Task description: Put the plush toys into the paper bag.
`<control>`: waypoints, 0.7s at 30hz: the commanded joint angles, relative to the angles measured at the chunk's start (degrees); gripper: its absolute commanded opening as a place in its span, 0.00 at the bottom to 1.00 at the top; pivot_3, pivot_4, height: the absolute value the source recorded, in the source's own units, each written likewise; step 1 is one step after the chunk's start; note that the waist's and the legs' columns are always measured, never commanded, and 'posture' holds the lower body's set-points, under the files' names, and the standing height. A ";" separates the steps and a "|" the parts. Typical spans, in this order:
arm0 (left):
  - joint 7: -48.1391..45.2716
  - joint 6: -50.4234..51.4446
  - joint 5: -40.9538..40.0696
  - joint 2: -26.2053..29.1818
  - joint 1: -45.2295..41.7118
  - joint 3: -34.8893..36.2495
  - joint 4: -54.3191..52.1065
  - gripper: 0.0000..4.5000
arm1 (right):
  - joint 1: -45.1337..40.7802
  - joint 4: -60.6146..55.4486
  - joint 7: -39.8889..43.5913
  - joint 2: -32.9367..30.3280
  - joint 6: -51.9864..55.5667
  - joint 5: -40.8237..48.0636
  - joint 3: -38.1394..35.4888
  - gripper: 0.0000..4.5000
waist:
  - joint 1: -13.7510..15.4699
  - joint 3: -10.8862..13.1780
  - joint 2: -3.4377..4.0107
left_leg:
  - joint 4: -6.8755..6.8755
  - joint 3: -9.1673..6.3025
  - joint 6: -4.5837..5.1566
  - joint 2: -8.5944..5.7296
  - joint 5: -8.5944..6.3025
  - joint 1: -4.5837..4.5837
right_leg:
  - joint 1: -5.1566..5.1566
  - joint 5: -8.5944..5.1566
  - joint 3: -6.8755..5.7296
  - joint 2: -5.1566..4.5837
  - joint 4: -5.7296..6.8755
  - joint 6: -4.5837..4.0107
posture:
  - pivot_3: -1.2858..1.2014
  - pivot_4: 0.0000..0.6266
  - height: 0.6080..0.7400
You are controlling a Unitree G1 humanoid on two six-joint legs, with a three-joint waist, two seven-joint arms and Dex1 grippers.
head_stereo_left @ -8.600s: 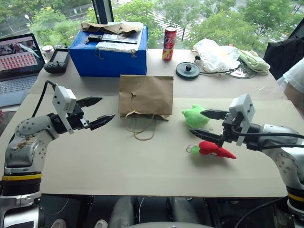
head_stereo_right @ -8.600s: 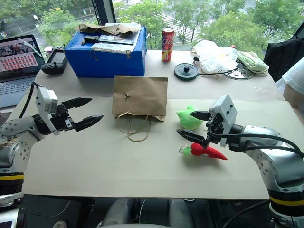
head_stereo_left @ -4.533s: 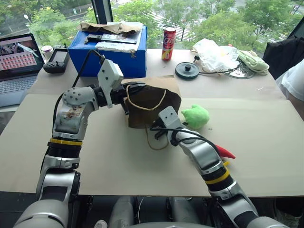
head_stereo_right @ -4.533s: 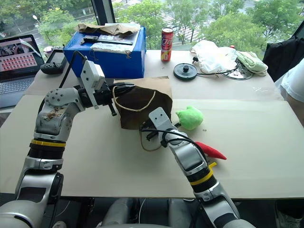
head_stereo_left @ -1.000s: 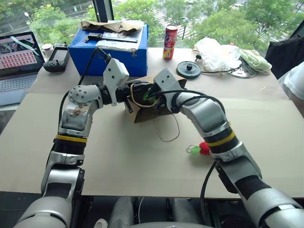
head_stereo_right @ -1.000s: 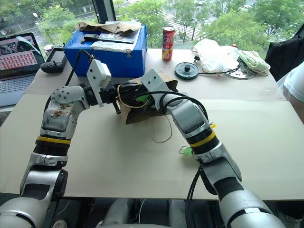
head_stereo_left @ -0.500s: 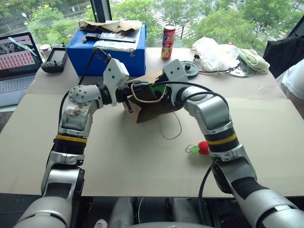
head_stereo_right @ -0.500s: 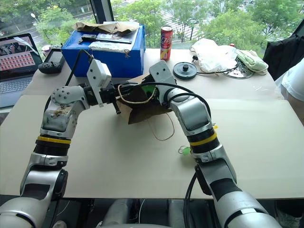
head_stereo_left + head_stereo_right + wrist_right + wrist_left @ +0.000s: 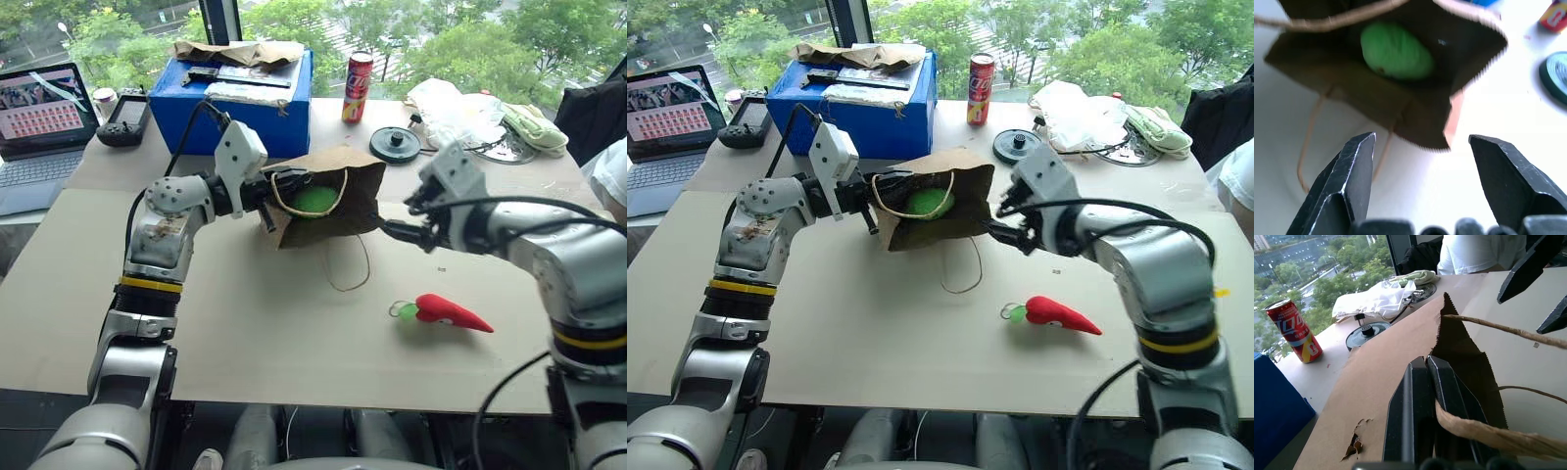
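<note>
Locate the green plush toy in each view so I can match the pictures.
Left eye view: green plush toy inside the open paper bag.
Right eye view: in the bag mouth.
Left wrist view: I can't find it.
Right wrist view: inside the bag.
Shared landmark: red soda can.

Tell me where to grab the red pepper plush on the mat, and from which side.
Grip the red pepper plush across its thick red middle, coming from above with the open right end effector. It lies flat on its side, apart from the paper bag; the tapered tip and small stem loop look like poorer holds.
</note>
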 commanded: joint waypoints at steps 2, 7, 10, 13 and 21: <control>-0.01 -1.54 -0.39 0.22 -1.35 0.63 -0.53 0.00 | 9.48 -2.17 7.92 -10.42 -7.98 -0.33 -1.69 0.76 | -0.44 0.00 0.00 | 0.02 0.04 0.06 0.06 -0.04 0.02 | -0.02 0.00 0.08 0.05 -0.05 0.00 | 0.52 0.24 0.99; -0.02 -1.53 -0.37 0.13 -1.18 0.67 -0.64 0.00 | 15.72 2.27 6.79 -14.53 -11.76 -4.34 1.03 0.76 | -1.16 0.00 -0.01 | 0.08 0.05 0.05 0.12 -0.03 0.19 | 0.05 0.02 0.20 0.14 0.05 -0.01 | 0.52 0.24 0.99; 0.06 -1.41 -0.38 0.23 -0.96 0.71 -1.00 0.00 | 17.02 3.77 6.29 -13.98 -12.47 -5.16 1.56 0.76 | -0.98 0.00 -0.01 | 0.11 0.03 0.03 0.14 -0.01 0.22 | 0.09 0.03 0.20 0.17 0.06 -0.02 | 0.52 0.24 0.99; 0.09 -1.26 -0.41 0.42 -0.76 0.78 -1.28 0.00 | 18.28 4.34 6.09 -13.40 -12.97 -5.47 2.34 0.76 | -0.89 0.00 -0.01 | 0.11 0.04 0.02 0.11 -0.01 0.18 | 0.07 0.02 0.21 0.15 0.05 -0.01 | 0.52 0.24 0.99; -0.02 -1.08 -0.47 0.72 -0.70 0.81 -1.44 0.00 | 19.77 4.55 5.67 -12.25 -14.14 -6.20 2.17 0.44 | -0.42 0.00 -0.01 | 0.12 0.05 0.03 0.10 -0.01 0.14 | 0.07 0.02 0.20 0.14 0.03 0.01 | 0.52 0.24 0.99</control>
